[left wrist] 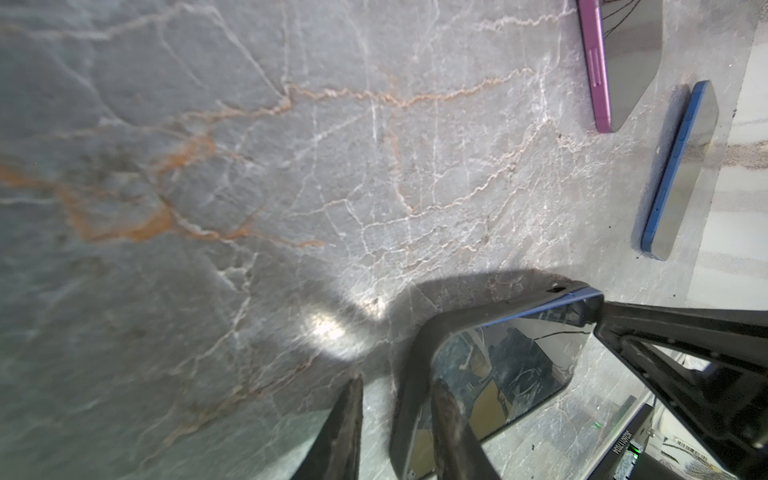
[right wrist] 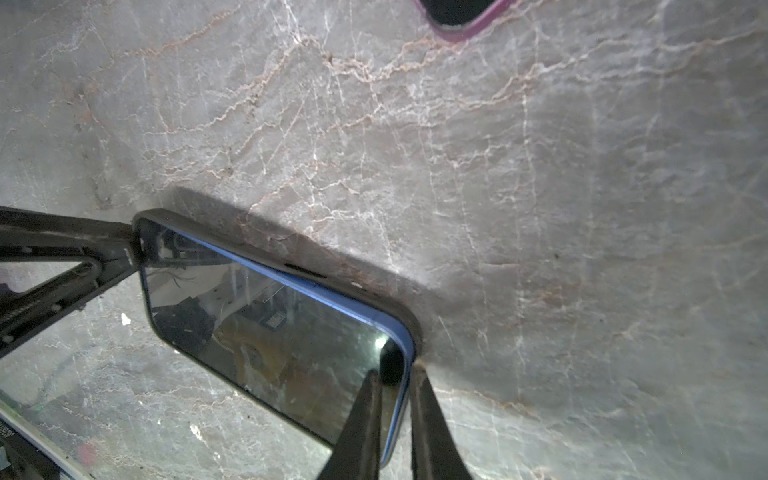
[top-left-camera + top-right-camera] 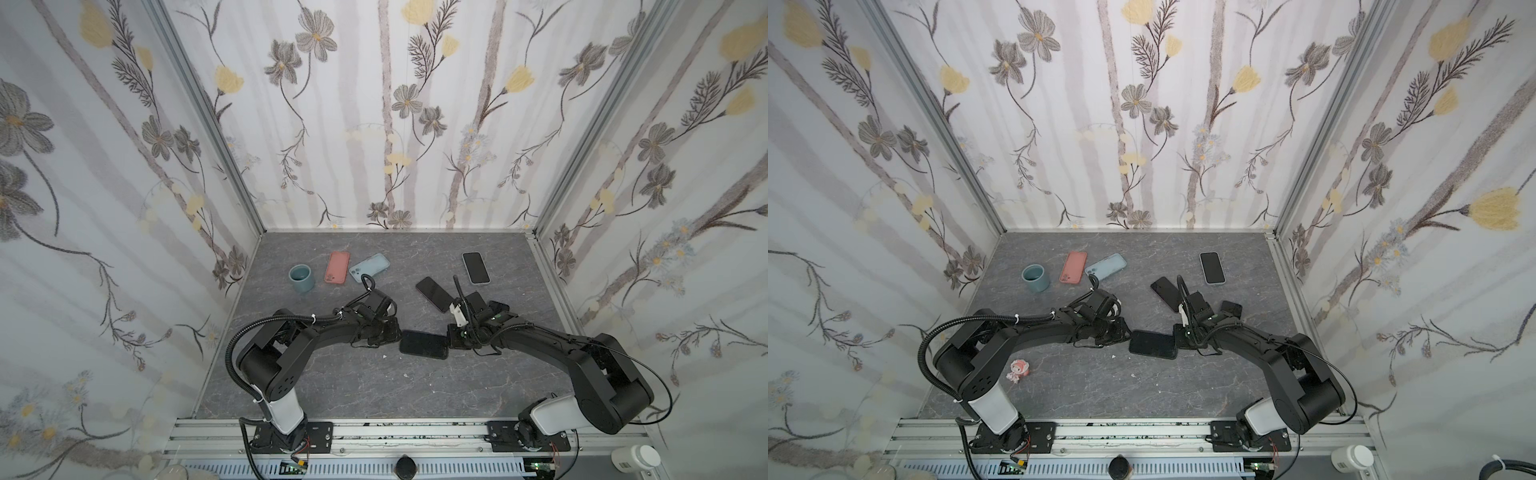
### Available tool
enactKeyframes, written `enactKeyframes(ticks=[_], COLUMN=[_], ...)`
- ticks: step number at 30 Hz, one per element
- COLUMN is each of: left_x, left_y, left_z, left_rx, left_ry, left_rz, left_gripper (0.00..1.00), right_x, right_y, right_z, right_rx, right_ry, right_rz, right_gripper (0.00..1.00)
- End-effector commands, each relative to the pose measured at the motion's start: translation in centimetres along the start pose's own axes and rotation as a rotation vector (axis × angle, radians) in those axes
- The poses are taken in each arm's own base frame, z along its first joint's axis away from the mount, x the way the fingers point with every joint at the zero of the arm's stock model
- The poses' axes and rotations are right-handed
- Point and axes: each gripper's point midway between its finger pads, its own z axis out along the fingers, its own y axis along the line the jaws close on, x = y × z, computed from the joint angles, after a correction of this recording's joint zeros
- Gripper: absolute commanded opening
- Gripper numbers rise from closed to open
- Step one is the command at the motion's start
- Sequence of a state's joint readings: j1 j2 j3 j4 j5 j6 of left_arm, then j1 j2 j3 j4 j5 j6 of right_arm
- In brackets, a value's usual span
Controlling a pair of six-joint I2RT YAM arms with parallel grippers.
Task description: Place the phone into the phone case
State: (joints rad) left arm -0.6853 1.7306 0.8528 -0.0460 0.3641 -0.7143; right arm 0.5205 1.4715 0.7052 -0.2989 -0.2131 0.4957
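Closest to the lens, the aluminium rail (image 3: 415, 432) carries both arm bases. Bare grey table (image 3: 374, 386) stretches from it to the phone (image 3: 424, 344), which lies flat at mid-table, screen up, seated in the dark phone case (image 1: 409, 374). The arms reach it from either side.

In the left wrist view the left gripper (image 1: 397, 383) straddles one short end of the case with its jaws partly apart. One finger is over the screen; the other stands clear of the rim, with table showing between. In the right wrist view the right gripper (image 2: 395, 372) pinches the opposite corner, one finger on the glass and one against the case's outer wall. A blue strip of the phone's edge shows inside the rim along one long side.

Behind, a teal cup (image 3: 302, 278), a pink case (image 3: 337, 267) and a pale blue case (image 3: 370, 267) crowd the back left. A white-rimmed phone (image 3: 476, 267) and a dark phone (image 3: 434, 293) lie back right, leaving a free lane between. A small pink figurine (image 3: 1018, 371) shows beside the left arm in a top view only.
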Motion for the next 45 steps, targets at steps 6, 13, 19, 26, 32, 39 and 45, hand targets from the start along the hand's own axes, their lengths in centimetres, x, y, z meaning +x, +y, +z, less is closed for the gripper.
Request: enactKeyframes(ticks=[6, 13, 19, 26, 32, 39, 45], left_x=[0.8, 1.3, 1.4, 1.4, 1.4, 1.3, 1.0], left_y=[0.4, 1.0, 1.1, 0.9, 0.8, 0.7, 0.6], left_z=[0.7, 0.9, 1.0, 1.1, 1.1, 1.0, 0.8], left_rx=[-0.01, -0.026, -0.026, -0.021, -0.022, -0.024, -0.025], left_ry=[0.029, 0.038, 0.037, 0.038, 0.039, 0.035, 0.022], left_rz=[-0.024, -0.026, -0.03, -0.025, -0.026, -0.018, -0.016], left_gripper=[0.32, 0.3, 0.3, 0.31, 0.32, 0.32, 0.32], right_x=[1.0, 1.9, 3.4, 5.3, 6.4, 6.1, 2.5], right_y=[-0.3, -1.0, -2.9, -4.6, -4.8, -4.6, -2.1], right_z=[0.5, 0.6, 0.9, 1.5, 2.0, 2.0, 0.5], right_rx=[-0.005, 0.018, 0.108, 0.221, 0.297, 0.381, 0.359], right_ry=[0.025, 0.043, 0.083, 0.142, 0.206, 0.231, 0.13], right_rz=[-0.006, -0.004, -0.018, -0.066, -0.124, -0.19, -0.215], right_gripper=[0.15, 0.14, 0.1, 0.1, 0.12, 0.12, 0.13])
